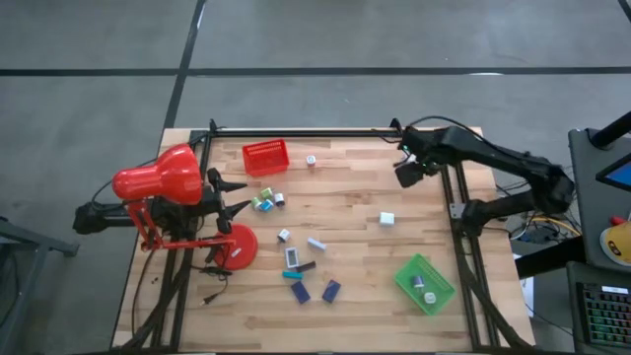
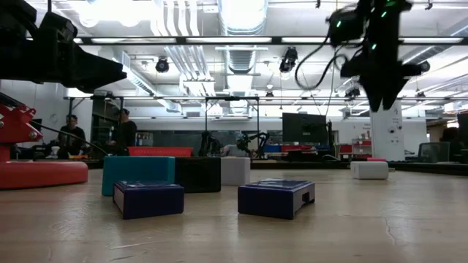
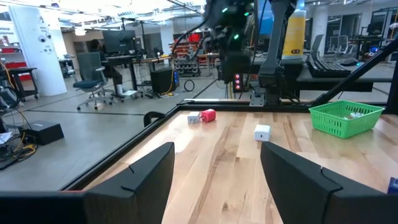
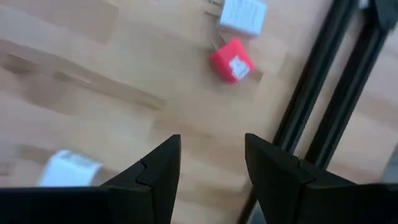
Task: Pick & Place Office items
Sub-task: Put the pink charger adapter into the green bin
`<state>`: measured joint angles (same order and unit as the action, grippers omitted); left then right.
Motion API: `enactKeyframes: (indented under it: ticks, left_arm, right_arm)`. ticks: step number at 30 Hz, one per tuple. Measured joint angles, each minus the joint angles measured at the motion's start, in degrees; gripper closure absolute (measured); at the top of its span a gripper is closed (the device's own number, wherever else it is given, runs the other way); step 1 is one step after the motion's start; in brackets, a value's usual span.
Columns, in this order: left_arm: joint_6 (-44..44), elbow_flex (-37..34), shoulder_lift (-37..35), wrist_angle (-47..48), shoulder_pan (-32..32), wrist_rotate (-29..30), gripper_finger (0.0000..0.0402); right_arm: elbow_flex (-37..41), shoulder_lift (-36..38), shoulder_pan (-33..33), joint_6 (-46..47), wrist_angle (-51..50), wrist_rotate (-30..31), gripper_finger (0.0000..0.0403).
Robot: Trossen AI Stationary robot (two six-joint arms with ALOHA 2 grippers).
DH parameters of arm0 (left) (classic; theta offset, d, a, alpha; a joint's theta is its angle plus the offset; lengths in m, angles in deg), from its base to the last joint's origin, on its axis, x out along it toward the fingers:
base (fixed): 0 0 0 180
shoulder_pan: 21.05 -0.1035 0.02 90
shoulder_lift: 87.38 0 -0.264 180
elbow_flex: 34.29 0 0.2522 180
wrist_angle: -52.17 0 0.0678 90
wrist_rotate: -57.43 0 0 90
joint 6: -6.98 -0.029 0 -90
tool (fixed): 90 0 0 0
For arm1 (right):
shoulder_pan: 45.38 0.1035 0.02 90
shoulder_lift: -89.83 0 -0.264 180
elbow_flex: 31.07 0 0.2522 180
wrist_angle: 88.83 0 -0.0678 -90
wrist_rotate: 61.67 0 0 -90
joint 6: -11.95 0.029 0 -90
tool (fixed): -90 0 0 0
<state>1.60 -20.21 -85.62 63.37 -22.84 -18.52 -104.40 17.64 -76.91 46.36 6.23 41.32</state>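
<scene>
Right tool [image 1: 407, 175], fingers apart and empty, hangs near the table's far right corner; left tool [image 1: 237, 197] likewise apart.

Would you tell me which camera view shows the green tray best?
The high view: the whole green tray shows from above, with small items inside. The left wrist view shows its side. The low and right wrist views do not show it.

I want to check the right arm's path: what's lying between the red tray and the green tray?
In the high view, between the red tray and the green tray, one small white block lies on the bare wood; most of the other pieces sit left of that line.
</scene>
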Motion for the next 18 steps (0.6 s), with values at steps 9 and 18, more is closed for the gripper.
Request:
enactKeyframes:
  ticks: [9, 18]
  left_arm:
    - [-0.01, -0.02, 0.00, 0.01, -0.01, 0.02, 0.0156]
    - [0.01, 0.00, 0.00, 0.01, 0.01, 0.00, 0.0156]
  right_arm:
    - [0.02, -10.72, -8.60, -14.87, 5.17, 0.02, 0.0232]
    - [0.02, -14.71, -12.83, -24.10, 6.42, 0.13, 0.0232]
